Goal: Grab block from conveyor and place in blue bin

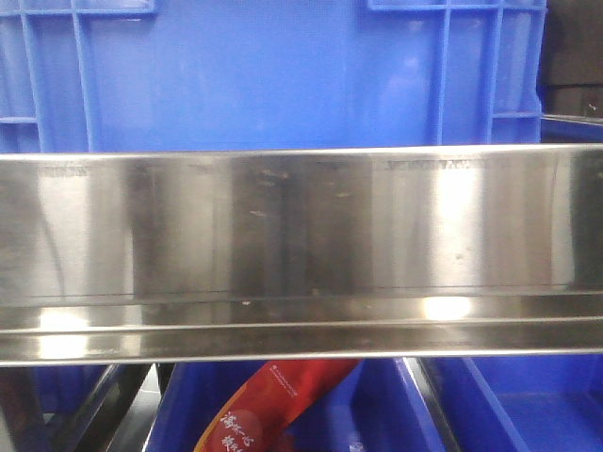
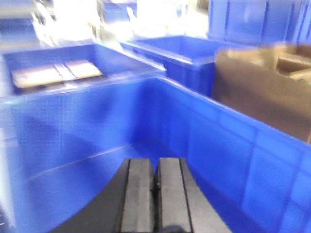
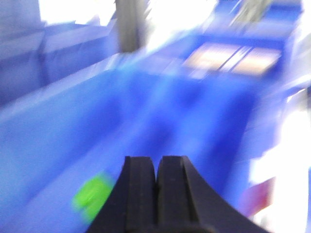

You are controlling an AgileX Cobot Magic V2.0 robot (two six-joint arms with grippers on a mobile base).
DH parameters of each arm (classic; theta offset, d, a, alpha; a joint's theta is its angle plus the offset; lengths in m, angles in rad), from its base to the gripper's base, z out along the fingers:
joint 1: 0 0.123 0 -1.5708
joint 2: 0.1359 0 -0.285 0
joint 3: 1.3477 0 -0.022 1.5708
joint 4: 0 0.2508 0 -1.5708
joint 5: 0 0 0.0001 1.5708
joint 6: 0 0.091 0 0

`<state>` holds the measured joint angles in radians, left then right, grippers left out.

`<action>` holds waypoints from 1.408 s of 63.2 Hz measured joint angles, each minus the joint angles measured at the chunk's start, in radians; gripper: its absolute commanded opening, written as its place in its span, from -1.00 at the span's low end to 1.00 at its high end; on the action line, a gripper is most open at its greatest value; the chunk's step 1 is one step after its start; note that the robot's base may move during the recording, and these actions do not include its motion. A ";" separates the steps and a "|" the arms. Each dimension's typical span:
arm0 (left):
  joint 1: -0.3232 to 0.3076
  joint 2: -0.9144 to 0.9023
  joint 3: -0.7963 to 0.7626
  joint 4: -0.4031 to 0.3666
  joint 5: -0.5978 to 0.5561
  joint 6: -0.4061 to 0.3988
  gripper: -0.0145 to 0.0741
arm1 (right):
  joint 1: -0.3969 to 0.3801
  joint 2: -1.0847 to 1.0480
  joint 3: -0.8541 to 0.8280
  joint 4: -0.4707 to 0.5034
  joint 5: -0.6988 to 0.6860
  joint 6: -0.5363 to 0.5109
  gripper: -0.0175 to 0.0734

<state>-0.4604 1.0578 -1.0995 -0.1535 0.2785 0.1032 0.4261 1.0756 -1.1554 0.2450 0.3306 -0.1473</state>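
metal fills most of the front view: a wide shiny steel rail (image 1: 301,245) runs from side to side, with a big blue crate (image 1: 264,75) behind it and more blue crates below it. a red packet with white writing (image 1: 268,414) pokes out under the rail.

in the left wrist view the left gripper (image 2: 155,194) hangs over a deep blue bin (image 2: 233,145). its two dark fingers sit pressed together with nothing between them. behind this bin there is another blue bin (image 2: 48,58) with flat pale cards (image 2: 56,73) in it, one more bin further back, and a brown cardboard box (image 2: 267,82) on the right side.

the right wrist view is very blurry. the right gripper (image 3: 156,194) is also closed tight and holds nothing. it hangs over a blue bin (image 3: 58,126). a small green block (image 3: 92,196) lies on the floor of that bin, just to the left of the fingers. a red shape (image 3: 260,196) shows at the right edge, too blurry to name.

no view shows the belt.
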 measured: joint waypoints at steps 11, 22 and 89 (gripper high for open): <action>0.062 -0.159 0.182 0.000 0.000 0.000 -0.92 | -0.031 -0.154 0.155 -0.006 -0.004 0.000 -0.97; 0.130 -0.337 0.359 -0.010 0.000 0.000 -0.92 | -0.033 -0.334 0.369 -0.008 -0.040 0.000 -0.97; 0.192 -0.672 0.606 -0.018 -0.051 0.000 -0.92 | -0.035 -0.743 0.720 -0.010 -0.031 0.002 -0.97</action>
<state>-0.2684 0.3859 -0.4934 -0.1716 0.2271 0.1032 0.3910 0.3327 -0.4352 0.2349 0.2996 -0.1457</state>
